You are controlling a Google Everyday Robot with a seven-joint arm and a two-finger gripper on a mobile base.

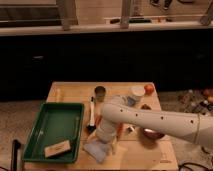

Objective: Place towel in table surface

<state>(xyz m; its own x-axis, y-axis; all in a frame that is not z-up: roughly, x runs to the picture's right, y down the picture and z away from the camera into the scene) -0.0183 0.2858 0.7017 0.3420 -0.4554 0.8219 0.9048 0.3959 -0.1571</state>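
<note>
Pointing downward at the end of a white arm (150, 120), the tool (103, 139) hung over the front middle of the wooden bench (67, 90), at about 6 o'clock from the bench's centre. It sat right at the top edge of the towel (97, 150). It was open, but whether it was gripping the cloth could not be told, since the wrist housing hid any contact between them. The towel, a pale blue-grey rumpled cloth, lay low on the bench surface just at 6 o'clock of the tool, beside the right wall of a green tray (50, 125). The tray filled the bench's 8 o'clock quarter and held a tan block (56, 148) in its near corner. A dark cup (100, 93) stood upright at 12 o'clock, close to the far edge. A brush (91, 116) with a pale handle and a dark head lay between the cup and the tool, just beside the tray's right wall. At 1 o'clock sat a small white bowl (136, 91), with an orange-red fruit (148, 89) touching or nearly touching its right side. A reddish-brown dish (150, 134) sat at 4 o'clock, partly under the arm, which reached in from the right edge.
</note>
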